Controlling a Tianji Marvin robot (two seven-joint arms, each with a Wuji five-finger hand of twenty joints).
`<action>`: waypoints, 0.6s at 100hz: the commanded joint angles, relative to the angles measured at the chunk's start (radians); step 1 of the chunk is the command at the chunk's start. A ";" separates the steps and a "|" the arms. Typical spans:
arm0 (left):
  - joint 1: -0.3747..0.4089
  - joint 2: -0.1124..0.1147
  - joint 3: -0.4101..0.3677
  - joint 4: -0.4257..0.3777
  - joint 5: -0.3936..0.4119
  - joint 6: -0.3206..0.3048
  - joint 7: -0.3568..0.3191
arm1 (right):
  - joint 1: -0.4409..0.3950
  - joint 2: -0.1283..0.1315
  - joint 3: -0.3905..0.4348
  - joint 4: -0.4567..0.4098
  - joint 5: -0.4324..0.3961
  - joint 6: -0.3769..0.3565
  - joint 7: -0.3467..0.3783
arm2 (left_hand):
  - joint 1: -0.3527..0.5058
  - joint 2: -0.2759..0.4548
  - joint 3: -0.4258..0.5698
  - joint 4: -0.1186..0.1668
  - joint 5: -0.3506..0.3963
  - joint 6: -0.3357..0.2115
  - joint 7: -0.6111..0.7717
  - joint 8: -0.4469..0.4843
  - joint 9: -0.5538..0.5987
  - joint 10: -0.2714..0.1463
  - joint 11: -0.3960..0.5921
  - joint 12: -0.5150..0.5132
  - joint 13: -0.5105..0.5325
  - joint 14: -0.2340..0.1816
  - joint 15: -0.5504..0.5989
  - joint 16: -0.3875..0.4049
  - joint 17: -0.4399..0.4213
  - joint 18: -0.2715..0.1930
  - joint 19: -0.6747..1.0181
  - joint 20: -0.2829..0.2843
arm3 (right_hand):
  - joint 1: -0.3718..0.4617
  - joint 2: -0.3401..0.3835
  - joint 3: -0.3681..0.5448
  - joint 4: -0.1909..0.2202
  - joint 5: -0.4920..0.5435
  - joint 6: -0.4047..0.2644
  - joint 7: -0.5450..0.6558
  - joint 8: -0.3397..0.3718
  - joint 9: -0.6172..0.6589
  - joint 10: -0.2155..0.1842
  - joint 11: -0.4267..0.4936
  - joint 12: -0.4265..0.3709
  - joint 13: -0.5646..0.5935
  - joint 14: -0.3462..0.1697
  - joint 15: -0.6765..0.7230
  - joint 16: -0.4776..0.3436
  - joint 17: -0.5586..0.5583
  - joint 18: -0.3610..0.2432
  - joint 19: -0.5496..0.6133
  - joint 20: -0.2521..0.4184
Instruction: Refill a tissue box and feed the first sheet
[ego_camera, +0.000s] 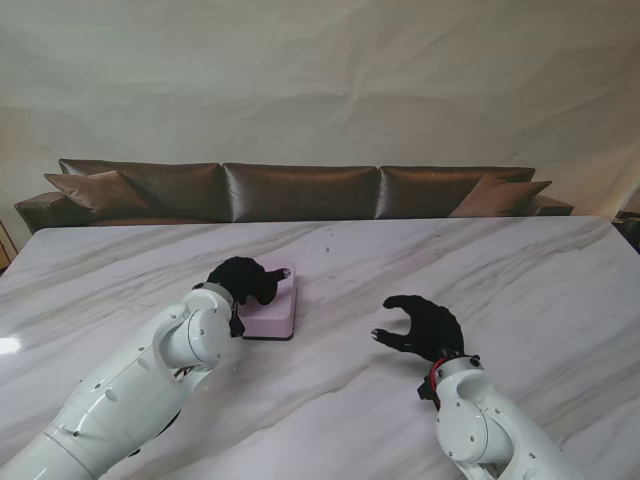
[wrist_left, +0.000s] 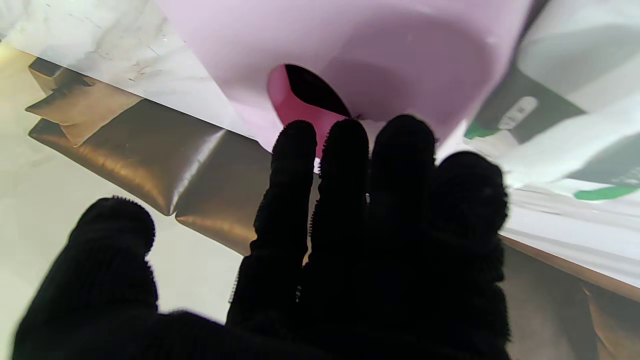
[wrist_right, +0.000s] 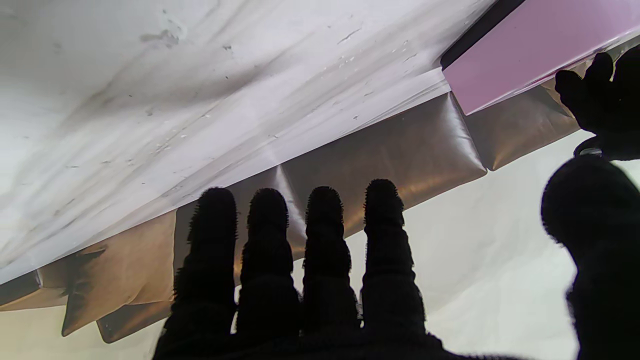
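A lilac tissue box (ego_camera: 272, 310) lies flat on the marble table (ego_camera: 520, 270), a little left of the middle. My left hand (ego_camera: 243, 281), in a black glove, moves above the box with its fingers (wrist_left: 345, 165) straight and side by side and the thumb apart. The fingertips are near the box's oval slot (wrist_left: 307, 92), which shows dark pink inside; no tissue shows in it. My right hand (ego_camera: 424, 326) hovers open above the bare table to the right of the box, fingers (wrist_right: 325, 235) spread, holding nothing. The right wrist view shows a corner of the box (wrist_right: 525, 50).
A brown leather sofa (ego_camera: 300, 190) runs along the table's far edge. Beside the box in the left wrist view lies a blurred white, dark and green shape (wrist_left: 555, 125) that I cannot identify. Bare marble lies between the two hands.
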 joint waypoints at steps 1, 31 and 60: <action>-0.008 -0.017 0.012 0.008 -0.011 -0.013 -0.011 | -0.007 -0.002 0.003 0.000 -0.001 0.003 0.013 | -0.027 0.036 -0.020 0.041 0.013 0.015 0.016 0.019 0.025 0.017 0.009 -0.003 0.034 0.123 0.079 0.015 0.038 -0.244 0.307 -0.009 | -0.002 -0.020 -0.005 0.009 0.004 0.006 0.011 -0.009 0.021 0.006 0.019 0.018 0.007 0.003 0.013 0.009 0.002 -0.009 0.020 0.002; -0.045 -0.030 0.054 0.047 -0.049 -0.033 -0.013 | -0.013 -0.002 0.006 0.001 -0.001 0.005 0.012 | -0.027 0.037 -0.022 0.040 0.009 0.016 0.015 0.016 0.023 0.018 0.007 -0.003 0.031 0.122 0.077 0.019 0.034 -0.242 0.305 -0.007 | -0.003 -0.020 -0.006 0.009 0.005 0.006 0.011 -0.009 0.021 0.005 0.020 0.018 0.009 0.005 0.013 0.009 0.002 -0.010 0.020 0.002; -0.082 -0.036 0.089 0.083 -0.076 -0.038 -0.038 | -0.017 -0.003 0.007 0.001 0.000 0.007 0.008 | -0.031 0.044 -0.024 0.039 0.007 0.027 0.013 0.010 0.028 0.019 0.020 0.004 0.047 0.111 0.103 0.034 0.047 -0.254 0.318 -0.002 | -0.001 -0.020 -0.005 0.008 0.005 0.006 0.011 -0.009 0.021 0.006 0.019 0.018 0.008 0.006 0.012 0.009 0.002 -0.008 0.021 0.002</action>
